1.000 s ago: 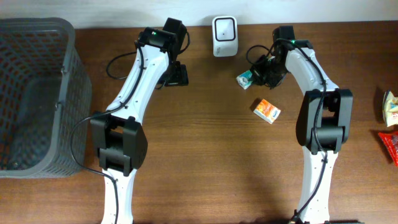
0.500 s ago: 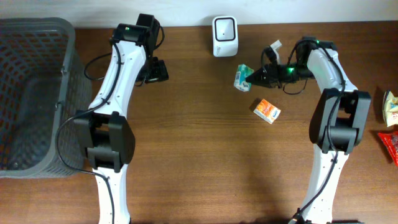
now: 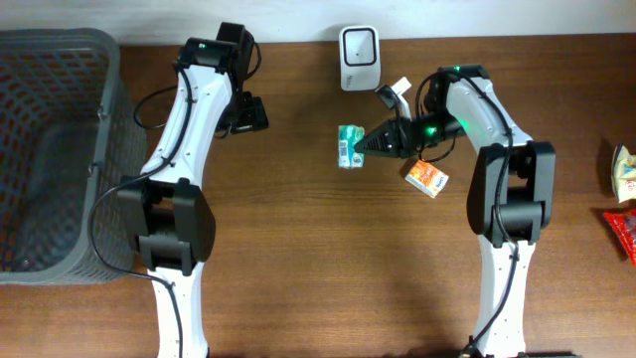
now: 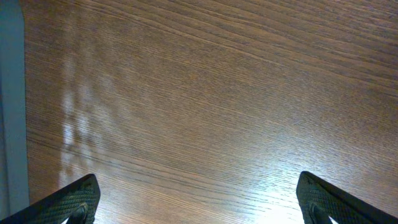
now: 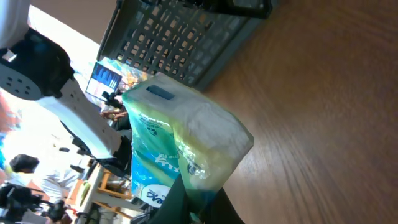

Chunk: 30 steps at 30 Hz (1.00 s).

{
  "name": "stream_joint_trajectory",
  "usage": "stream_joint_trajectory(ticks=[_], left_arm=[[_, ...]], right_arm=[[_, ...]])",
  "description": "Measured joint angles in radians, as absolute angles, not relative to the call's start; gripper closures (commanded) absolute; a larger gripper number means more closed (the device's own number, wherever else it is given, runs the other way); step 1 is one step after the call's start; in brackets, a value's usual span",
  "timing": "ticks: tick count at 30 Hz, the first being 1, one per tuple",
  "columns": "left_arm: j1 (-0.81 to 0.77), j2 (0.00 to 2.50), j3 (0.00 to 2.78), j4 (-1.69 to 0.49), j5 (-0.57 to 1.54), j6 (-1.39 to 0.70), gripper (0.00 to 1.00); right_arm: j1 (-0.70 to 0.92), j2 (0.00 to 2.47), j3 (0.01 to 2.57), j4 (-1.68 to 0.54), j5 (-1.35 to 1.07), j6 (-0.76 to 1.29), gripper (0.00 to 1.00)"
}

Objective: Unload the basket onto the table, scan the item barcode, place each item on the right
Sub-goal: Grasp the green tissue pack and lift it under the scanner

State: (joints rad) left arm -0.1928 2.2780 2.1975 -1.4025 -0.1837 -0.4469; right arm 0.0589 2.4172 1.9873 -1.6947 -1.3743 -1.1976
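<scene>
Where the right pincer [image 3: 364,147] pinches, a green packet [image 3: 347,145] sits.

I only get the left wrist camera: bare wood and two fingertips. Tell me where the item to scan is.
Observer: The right gripper is shut on a green-and-white packet, in front of the white scanner.
Operator: Report what lies near it.
Observer: An orange box lies on the table, to the right of the packet and apart from it.
Operator: Give me the basket's position.
Observer: The grey basket stands at the table's far left edge.
</scene>
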Motion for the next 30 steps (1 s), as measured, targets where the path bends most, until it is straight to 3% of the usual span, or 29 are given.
stream_joint_trajectory(ticks=[14,20,24,27,30], left_arm=[[-0.193,2.278,2.197,-1.391,-0.184,-0.447,0.01],[-0.193,2.278,2.197,-1.391,-0.184,-0.447,0.01],[-0.193,2.278,2.197,-1.390,-0.184,-0.447,0.01],[-0.193,2.278,2.196,-1.389,-0.184,-0.447,0.01],[-0.193,2.278,2.195,-1.389,-0.184,-0.447,0.01]], right_arm=[[0.014,2.417,1.987,-1.695,-1.465,-1.226,0.96],[-0.024,2.417,1.988,-1.579,-1.516,-1.032,0.96],[-0.023,2.417,2.054,-1.376,-1.456,-0.726,0.96],[-0.016,2.416,2.115,-1.170,-1.103,-0.233,0.96],[-0.010,2.416,2.157,-1.169,-0.773,0.108,0.96]])
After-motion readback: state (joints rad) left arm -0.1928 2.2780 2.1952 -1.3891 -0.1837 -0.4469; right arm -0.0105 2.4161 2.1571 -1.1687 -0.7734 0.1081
